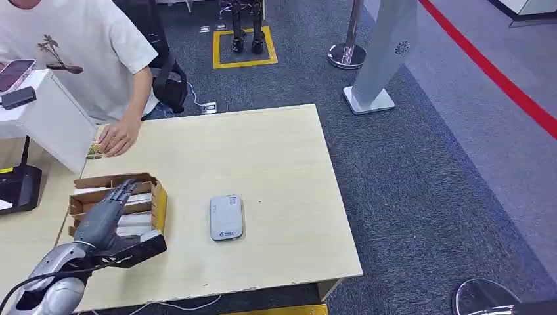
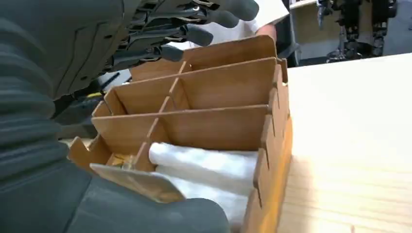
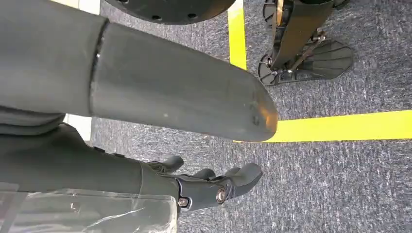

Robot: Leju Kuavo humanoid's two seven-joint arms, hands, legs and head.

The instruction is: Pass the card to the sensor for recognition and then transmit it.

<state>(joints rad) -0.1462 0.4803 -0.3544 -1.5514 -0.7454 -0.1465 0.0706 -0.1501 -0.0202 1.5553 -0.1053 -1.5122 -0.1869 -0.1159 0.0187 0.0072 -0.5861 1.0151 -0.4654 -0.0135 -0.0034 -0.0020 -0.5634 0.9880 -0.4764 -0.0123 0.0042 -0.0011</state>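
Observation:
My left hand (image 1: 105,216) reaches over a brown cardboard box (image 1: 157,197) with dividers at the table's left side. In the left wrist view its fingers (image 2: 194,34) are spread above the box (image 2: 223,97), and the thumb (image 2: 145,213) lies low at the near end. A tan card (image 2: 138,180) lies flat just above the thumb at the box's near compartment; no finger presses on it. The grey-white sensor (image 1: 226,217) lies on the table right of the box. My right hand (image 3: 209,187) hangs over the carpet with its fingers loosely bent, holding nothing.
A person in a white shirt (image 1: 72,46) sits at the table's far left, one hand (image 1: 118,136) resting on a small card (image 1: 94,151). White wrapped packs (image 2: 209,167) fill the box's near compartments. A white stand (image 1: 46,118) and a black base (image 1: 20,187) stand on the right.

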